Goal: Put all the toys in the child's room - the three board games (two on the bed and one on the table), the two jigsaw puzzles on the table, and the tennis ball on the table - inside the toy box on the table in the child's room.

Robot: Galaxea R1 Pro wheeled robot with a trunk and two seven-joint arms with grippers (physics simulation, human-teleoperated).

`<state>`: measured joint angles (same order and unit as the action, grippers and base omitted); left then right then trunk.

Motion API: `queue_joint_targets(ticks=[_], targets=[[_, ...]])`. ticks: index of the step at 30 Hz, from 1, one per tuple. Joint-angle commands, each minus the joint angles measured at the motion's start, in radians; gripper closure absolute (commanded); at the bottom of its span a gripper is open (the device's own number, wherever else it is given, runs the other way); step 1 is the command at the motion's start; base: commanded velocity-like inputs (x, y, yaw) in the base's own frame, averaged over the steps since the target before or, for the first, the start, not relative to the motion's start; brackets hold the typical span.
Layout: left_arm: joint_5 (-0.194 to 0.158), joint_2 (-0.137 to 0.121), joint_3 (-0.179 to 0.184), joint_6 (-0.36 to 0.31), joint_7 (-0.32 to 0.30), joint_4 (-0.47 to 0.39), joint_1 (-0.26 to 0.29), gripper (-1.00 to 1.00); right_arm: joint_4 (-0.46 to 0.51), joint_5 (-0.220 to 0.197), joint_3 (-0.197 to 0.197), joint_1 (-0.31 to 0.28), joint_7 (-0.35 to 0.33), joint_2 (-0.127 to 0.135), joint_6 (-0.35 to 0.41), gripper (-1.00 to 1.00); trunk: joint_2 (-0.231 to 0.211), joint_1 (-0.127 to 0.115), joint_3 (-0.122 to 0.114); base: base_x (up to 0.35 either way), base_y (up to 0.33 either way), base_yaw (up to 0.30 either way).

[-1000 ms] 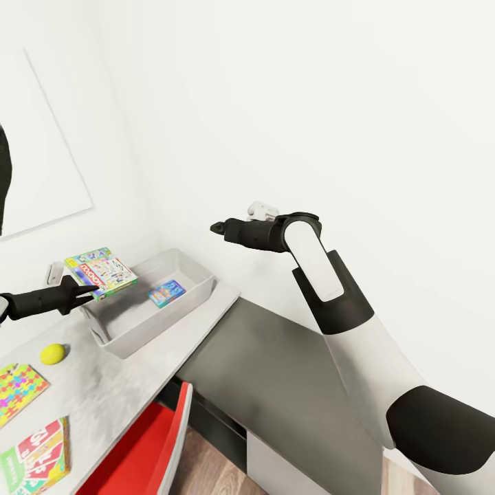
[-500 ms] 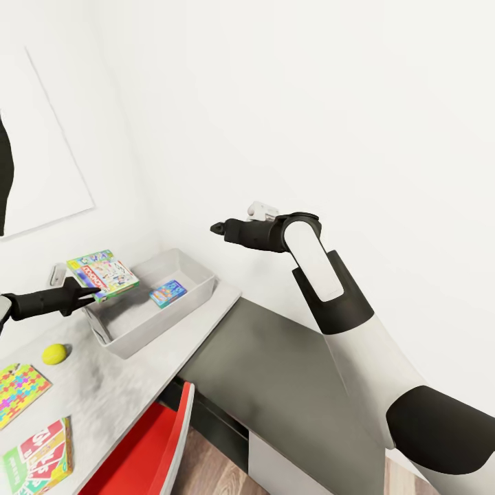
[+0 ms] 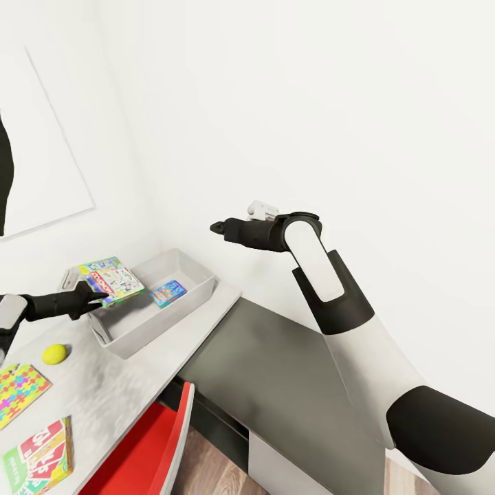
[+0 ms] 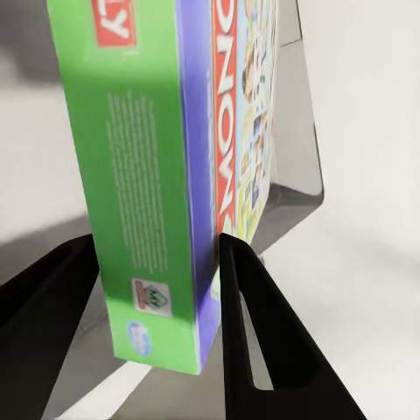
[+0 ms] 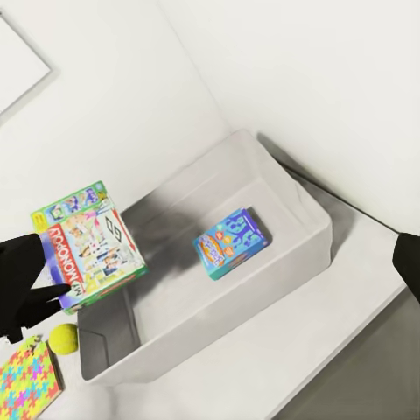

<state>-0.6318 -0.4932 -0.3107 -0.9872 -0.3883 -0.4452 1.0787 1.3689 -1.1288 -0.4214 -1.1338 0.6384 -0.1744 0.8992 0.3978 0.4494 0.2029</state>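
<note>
1. White walls close off the corner, and a light grey worktop [image 3: 130, 385] runs along the left wall, with a lower dark grey cabinet top [image 3: 289, 392] joining it on the right.
2. Nearest, at the worktop's front edge, the green-and-red SKIP-BO board game [image 3: 38, 457] lies flat, with a red chair [image 3: 148, 454] tucked just below the edge.
3. Just behind it lies a jigsaw puzzle [image 3: 20, 392] of yellow, pink, blue and green pieces, flat on the worktop and partly cut off by the picture's edge.
4. Beyond the puzzle, the yellow-green tennis ball [image 3: 54, 353] sits on the worktop, near the toy box's near corner but apart from it.
5. At the left, the left gripper [image 3: 96, 297] reaches in, its jaws pinching the green-bordered board game [image 3: 111, 278] by one edge; the left wrist view shows a dark finger [image 4: 262, 341] pressed on each face of the box [image 4: 166, 175].
6. That held game hangs tilted in the air over the near end of the toy box [image 3: 199, 289], above its rim and not resting on anything.
7. Inside the light grey toy box [image 5: 306, 236], the blue board game [image 5: 230, 242] with orange drawings lies flat on the bottom, towards the far end.
8. Farther right, the right gripper [image 3: 217, 227] is raised in front of the wall, well above the worktop and holding nothing; I cannot tell whether its jaws are spread or pressed together.
</note>
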Motion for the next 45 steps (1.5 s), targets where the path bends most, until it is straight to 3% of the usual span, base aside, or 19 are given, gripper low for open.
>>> queue_joint_targets(ticks=[1, 5, 12, 20, 27, 45], targets=[[0.009, 0.006, -0.002, 0.006, 0.000, 0.000, 0.002, 1.00, 0.001, -0.009, 0.000, -0.001, 0.010, 0.000, 0.002, -1.00, 0.002, 0.001, 0.002, 0.000, 0.000, 0.000], [0.005, 0.038, 0.013, 0.048, 0.064, 0.000, 0.002, 1.00, 0.001, -0.009, 0.000, -0.001, 0.010, 0.000, 0.005, -1.00, 0.002, 0.001, 0.002, 0.000, 0.000, 0.000], [0.006, 0.065, 0.015, 0.068, 0.101, 0.004, 0.002, 1.00, 0.001, -0.008, 0.000, -0.001, 0.010, 0.000, 0.007, -1.00, 0.002, 0.001, 0.002, 0.000, 0.000, 0.000], [0.006, 0.066, 0.015, 0.126, 0.148, 0.080, 0.002, 1.00, 0.001, -0.008, -0.001, -0.001, 0.010, 0.000, 0.009, -1.00, 0.002, 0.001, 0.002, 0.000, 0.000, 0.000], [0.007, 0.064, 0.018, 0.140, 0.150, 0.086, 0.002, 1.00, 0.001, -0.008, -0.031, -0.001, 0.011, 0.000, 0.004, -1.00, 0.002, 0.001, 0.002, 0.000, 0.000, 0.000], [0.009, 0.065, 0.024, 0.213, 0.150, 0.092, 0.001, 1.00, 0.001, -0.008, -0.034, -0.001, 0.012, 0.000, 0.001, -1.00, 0.002, 0.001, 0.002, 0.000, 0.000, 0.000]])
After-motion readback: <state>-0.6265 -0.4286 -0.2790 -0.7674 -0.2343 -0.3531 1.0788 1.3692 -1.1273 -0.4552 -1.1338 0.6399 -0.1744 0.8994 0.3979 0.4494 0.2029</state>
